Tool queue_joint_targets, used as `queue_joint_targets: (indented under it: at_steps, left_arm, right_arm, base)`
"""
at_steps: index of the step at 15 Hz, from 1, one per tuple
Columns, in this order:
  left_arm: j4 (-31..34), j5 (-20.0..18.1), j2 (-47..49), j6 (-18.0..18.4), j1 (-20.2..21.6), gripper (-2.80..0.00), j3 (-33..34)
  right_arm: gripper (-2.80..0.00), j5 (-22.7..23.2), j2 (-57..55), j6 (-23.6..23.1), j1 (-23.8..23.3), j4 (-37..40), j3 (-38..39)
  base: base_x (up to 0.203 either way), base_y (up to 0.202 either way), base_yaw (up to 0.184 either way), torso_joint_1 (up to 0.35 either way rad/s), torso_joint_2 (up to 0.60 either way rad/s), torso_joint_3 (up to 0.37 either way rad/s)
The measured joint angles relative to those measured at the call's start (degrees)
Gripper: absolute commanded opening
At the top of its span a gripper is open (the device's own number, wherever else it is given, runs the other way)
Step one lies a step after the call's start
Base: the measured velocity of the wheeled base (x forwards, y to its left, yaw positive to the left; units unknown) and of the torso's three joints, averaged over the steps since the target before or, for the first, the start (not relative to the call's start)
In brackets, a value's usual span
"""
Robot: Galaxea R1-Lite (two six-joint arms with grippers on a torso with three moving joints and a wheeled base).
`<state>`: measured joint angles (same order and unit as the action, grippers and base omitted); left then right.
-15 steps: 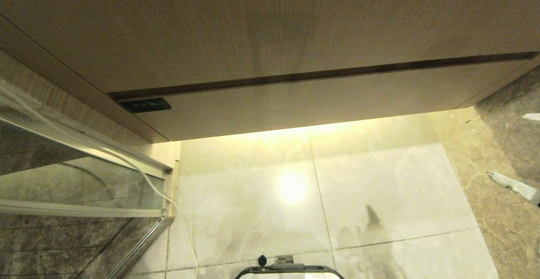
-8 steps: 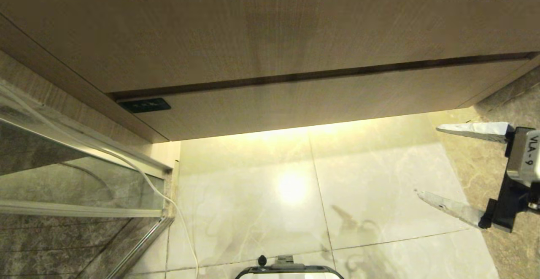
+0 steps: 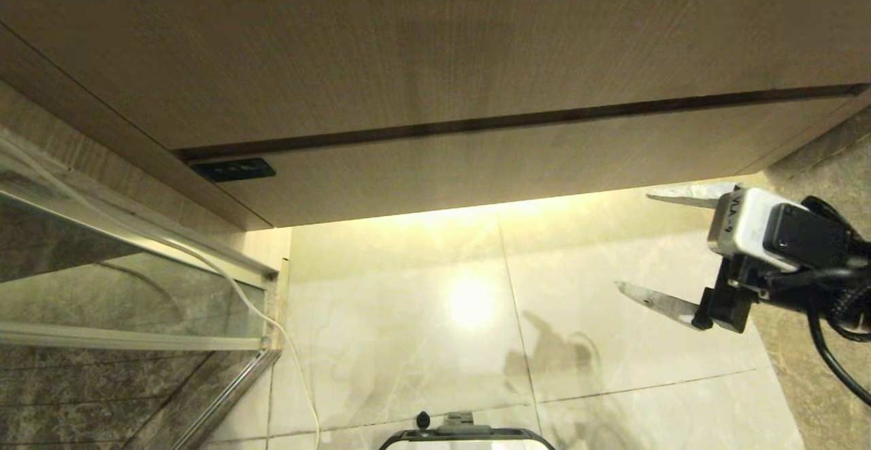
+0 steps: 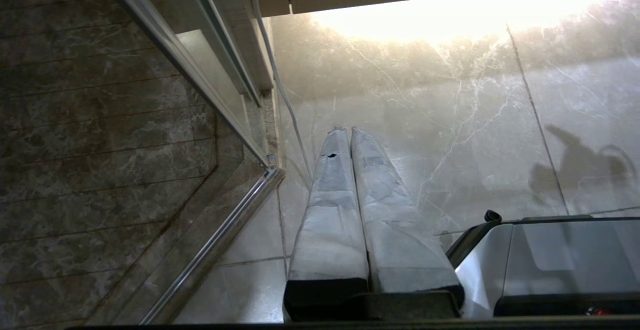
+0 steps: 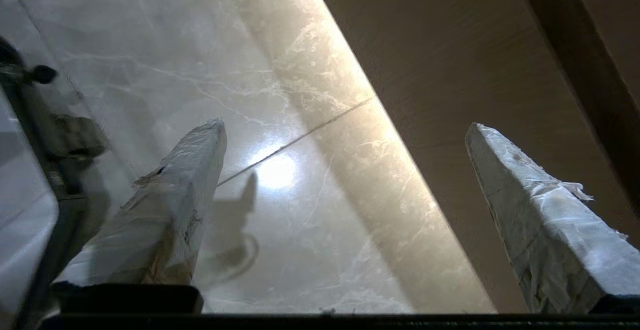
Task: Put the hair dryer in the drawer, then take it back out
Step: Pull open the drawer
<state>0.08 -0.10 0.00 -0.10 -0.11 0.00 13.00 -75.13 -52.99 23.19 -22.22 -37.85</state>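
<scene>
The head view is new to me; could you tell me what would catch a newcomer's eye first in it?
Probably the right gripper, reaching in from the right edge with its taped fingers spread wide and holding nothing, just below the drawer. The closed wood-grain drawer front, with a small dark label at its left end, spans the picture. Under it a bright glare shines on the pale marble floor.
</scene>
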Motion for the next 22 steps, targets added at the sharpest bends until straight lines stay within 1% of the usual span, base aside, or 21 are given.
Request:
queue_joint_targets:
  at_steps: [2,4,6,7,9,13,18,22]
  left_arm:
    - [0.0,0.0,0.0,0.02,0.0,-2.8,0.0]
    - [0.02,0.0,0.0,0.02,0.0,-2.8,0.0]
    - [0.03,0.02,0.0,0.02,0.0,-2.8,0.0]
    - [0.02,0.01,0.0,0.02,0.0,-2.8,0.0]
    - [0.02,0.03,0.0,0.02,-0.02,-2.8,0.0]
    - [0.02,0.0,0.0,0.02,0.0,-2.8,0.0]
    - [0.0,0.0,0.0,0.02,0.0,-2.8,0.0]
    - [0.01,0.0,0.0,0.05,0.0,-2.8,0.0]
  right_arm:
    - [0.0,-0.06,-3.03,-3.7,-0.19,-5.07,-0.49]
    - [0.0,0.06,-5.0,-6.35,-0.82,-8.09,-0.67]
    - [0.0,0.77,-7.01,-11.76,-3.08,-12.37,-1.05]
    - [0.0,1.5,-8.09,-13.44,-4.07,-13.35,-1.32]
    - [0.0,2.31,-10.2,-14.66,-5.23,-13.92,-2.51]
    - [0.0,3.07,-15.33,-15.25,-6.31,-14.26,-8.25]
    - [0.0,5.97,-21.19,-17.39,-9.24,-13.63,-16.56]
    - [0.0,6.89,-24.43,-17.9,-10.74,-13.65,-20.44]
  base:
    - [0.0,0.0,0.0,0.0,0.0,0.0]
    - [0.0,0.0,0.0,0.0,0.0,0.0]
    - [0.0,0.0,0.0,0.0,0.0,0.0]
    - [0.0,0.0,0.0,0.0,0.0,0.0]
    - [0.0,0.0,0.0,0.0,0.0,0.0]
    - [0.0,0.0,0.0,0.0,0.0,0.0]
    - [0.0,0.0,0.0,0.0,0.0,0.0]
    - [0.0,0.0,0.0,0.0,0.0,0.0]
